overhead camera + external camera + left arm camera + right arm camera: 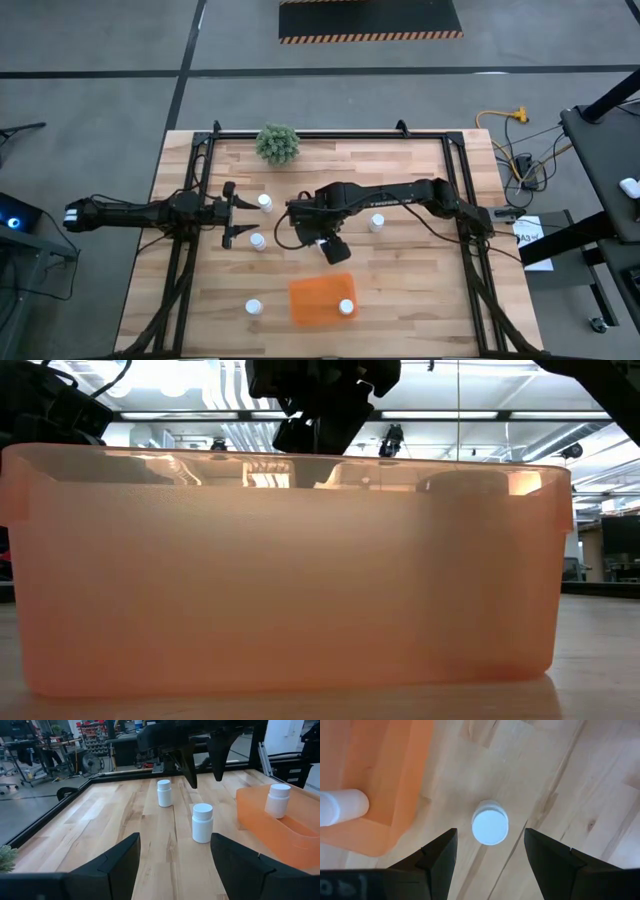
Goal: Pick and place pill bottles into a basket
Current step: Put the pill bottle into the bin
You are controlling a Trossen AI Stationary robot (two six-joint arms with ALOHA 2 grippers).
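The orange basket (318, 298) lies near the table's front edge, with one white pill bottle (346, 307) in its right end. My right gripper (330, 250) hangs open, pointing down, just beyond the basket's far side. A pill bottle (490, 825) stands upright on the wood below it, between the two fingers and clear of them. Three more bottles (265, 202) (258, 241) (376, 222) stand mid-table and another (253, 307) stands left of the basket. My left gripper (232, 215) waits open at the left.
A small green plant (277, 143) stands at the far edge. A black frame (330, 134) rims the table. In the left wrist view the right gripper's fingers (192, 770) hang above the nearer of two bottles (202, 822). The basket's wall (290, 570) fills the low view.
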